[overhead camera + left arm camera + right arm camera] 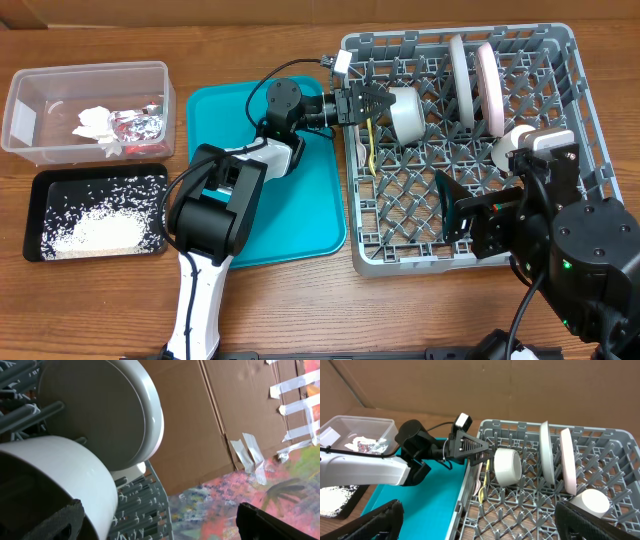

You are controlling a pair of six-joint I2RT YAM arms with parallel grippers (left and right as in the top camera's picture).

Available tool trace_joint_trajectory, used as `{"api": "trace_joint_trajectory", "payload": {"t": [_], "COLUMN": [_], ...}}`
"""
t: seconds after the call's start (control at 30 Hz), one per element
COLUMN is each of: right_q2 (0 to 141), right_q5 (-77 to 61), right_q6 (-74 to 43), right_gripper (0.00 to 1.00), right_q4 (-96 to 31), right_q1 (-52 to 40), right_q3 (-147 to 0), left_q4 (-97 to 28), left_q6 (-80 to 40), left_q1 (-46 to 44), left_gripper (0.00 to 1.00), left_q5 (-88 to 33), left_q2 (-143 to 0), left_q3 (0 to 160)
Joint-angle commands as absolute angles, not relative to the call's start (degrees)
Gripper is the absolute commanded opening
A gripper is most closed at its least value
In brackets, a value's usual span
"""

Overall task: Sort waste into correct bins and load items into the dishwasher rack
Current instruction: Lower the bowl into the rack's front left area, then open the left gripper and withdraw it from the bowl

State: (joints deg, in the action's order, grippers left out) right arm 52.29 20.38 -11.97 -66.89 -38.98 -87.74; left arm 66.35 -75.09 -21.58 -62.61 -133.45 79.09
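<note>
Over at 3 o'clock on the wooden table sits the grey plastic rack, square, with lattice walls and a grid of upright pegs. Two round plates stand on edge near its 12 o'clock side: a white plate and, just beside it, a pink plate. A small white cup rests toward the rack's 3 o'clock edge. The small smooth white bowl lies on its side at about 10 o'clock in the rack. The left gripper reaches it there with its fingers spread, the bowl against one dark pad. The right gripper hangs over the rack's 6 o'clock part, also spread wide.

At 10 o'clock, a clear plastic tub holds a crumpled white napkin and a crinkled red-and-silver foil wrapper. Below it, a shallow black tray with rounded corners holds loose whitish grains. A flat teal tray lies between these and the rack.
</note>
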Motion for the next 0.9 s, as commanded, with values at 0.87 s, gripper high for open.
{"api": "trace_joint_trajectory", "payload": {"t": [0.87], "right_q2": [51.9], "right_q5": [20.9], "right_q6": [-12.0], "right_gripper": [1.00], "right_q4": [-66.6], "right_q1": [-38.9], "right_q3": [-88.1], "left_q4": [-4.3], "left_q6": [-35.7], "left_q1": [-17.2], "left_gripper": [1.00], "left_q5": [-50.1], "left_q2": [-112.6], "left_q3": [78.9]}}
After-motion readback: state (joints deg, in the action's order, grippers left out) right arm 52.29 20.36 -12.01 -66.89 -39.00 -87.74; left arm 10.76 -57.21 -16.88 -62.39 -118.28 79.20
